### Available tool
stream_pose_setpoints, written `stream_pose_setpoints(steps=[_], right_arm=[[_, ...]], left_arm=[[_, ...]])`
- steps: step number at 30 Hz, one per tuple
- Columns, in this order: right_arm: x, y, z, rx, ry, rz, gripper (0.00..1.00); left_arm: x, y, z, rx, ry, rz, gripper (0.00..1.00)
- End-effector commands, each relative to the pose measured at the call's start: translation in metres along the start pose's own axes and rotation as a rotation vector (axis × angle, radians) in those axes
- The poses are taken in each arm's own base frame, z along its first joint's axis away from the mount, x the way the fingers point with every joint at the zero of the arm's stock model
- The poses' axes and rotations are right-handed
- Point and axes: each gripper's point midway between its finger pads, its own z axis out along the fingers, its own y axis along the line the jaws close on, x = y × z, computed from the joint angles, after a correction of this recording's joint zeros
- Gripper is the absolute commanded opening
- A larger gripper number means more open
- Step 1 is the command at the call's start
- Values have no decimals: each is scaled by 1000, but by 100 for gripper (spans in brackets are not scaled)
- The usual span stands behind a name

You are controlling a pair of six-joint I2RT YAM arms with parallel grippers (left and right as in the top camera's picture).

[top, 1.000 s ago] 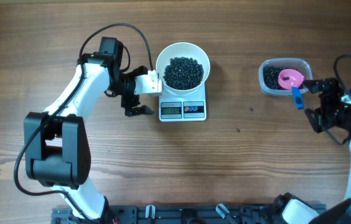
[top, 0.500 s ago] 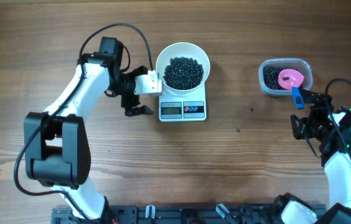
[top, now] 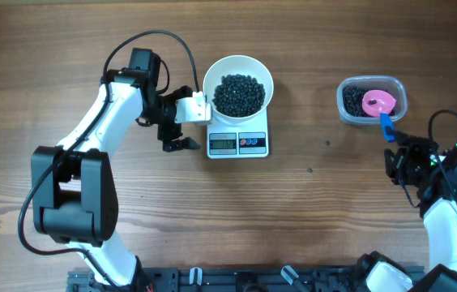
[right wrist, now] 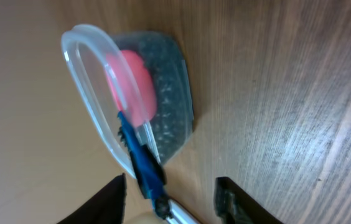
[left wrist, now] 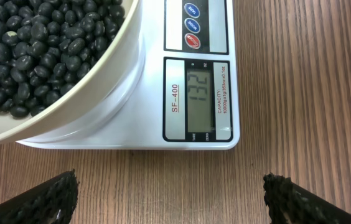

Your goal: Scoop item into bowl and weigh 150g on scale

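- Just ahead of the right gripper (right wrist: 169, 198), whose jaws are apart and unclamped, the scoop handle (right wrist: 139, 158) points back between them.
- Beyond, its pink head rests in the tub (right wrist: 178, 124) of beans (top: 351, 99).
- Far left: bowl (top: 212, 75) of beans on scale (top: 254, 148); left gripper (left wrist: 172, 202) wide open.

Small round black beans (top: 239, 95) are recorded in a round glossy white bowl (left wrist: 94, 87) on a flat white rectangular scale (top: 238, 143): grey display, two blue buttons, one red. Ahead of the right gripper (right wrist: 170, 202), a pink plastic scoop (top: 378, 103) with blue handle is noted.
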Motion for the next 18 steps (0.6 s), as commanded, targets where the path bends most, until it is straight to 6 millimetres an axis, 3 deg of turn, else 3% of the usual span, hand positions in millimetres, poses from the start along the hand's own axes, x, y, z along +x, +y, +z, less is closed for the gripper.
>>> stream_pose_setpoints(steps=[1,5,6,7,12,13,14,18], right_arm=[[-8,-5,0,23,-45,-61,47],[-13,-1,0,14,-68,-74,47],[-14,0,0,11,-73,-91,31],[-14,1,0,6,-74,-104,24],[-15,3,0,-3,-77,-105,14],[-14,3,0,-4,-72,-106,31],[-14,3,0,-3,-70,-105,40],[-9,-11,0,50,-49,-85,58]], left_arm=[[2,-4,4,19,-16,-17,100],[2,-4,4,19,-16,-16,100],[2,-4,4,19,-16,-16,100],[2,-4,4,19,-16,-16,100],[2,-4,4,19,-16,-17,100],[2,-4,4,19,-16,-16,100],[2,-4,4,19,-16,-16,100],[2,-4,4,19,-16,-16,100]])
